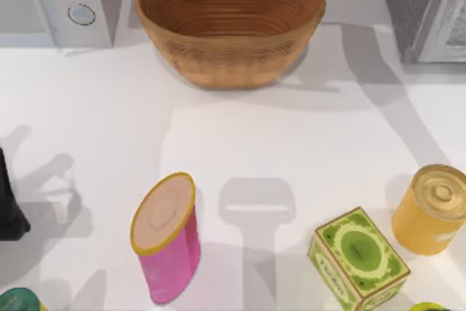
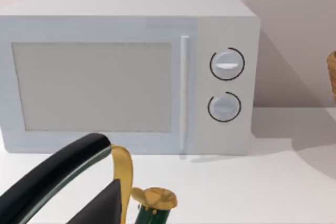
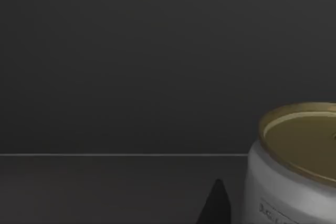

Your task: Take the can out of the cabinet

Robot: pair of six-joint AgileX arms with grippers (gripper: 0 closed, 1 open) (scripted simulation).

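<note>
The cabinet [image 1: 411, 5] stands at the table's back right, dark-grey and speckled, with a paler grey door panel [image 1: 453, 27]. In the right wrist view a white can [image 3: 286, 187] with a gold lid stands on a dark floor before a dark back wall. A dark tip of my right gripper [image 3: 215, 208] rises just beside the can, apart from it. My left gripper [image 1: 9, 209] rests at the table's left edge; its wrist view faces the white microwave [image 2: 131, 74].
A woven basket [image 1: 229, 23] stands at the back middle, with the microwave [image 1: 58, 1] at back left. Along the front stand a pink can [image 1: 169, 242], a green box [image 1: 357, 256] and a yellow can [image 1: 431, 209]. A green gold-topped bottle [image 2: 153, 205] stands near the left gripper.
</note>
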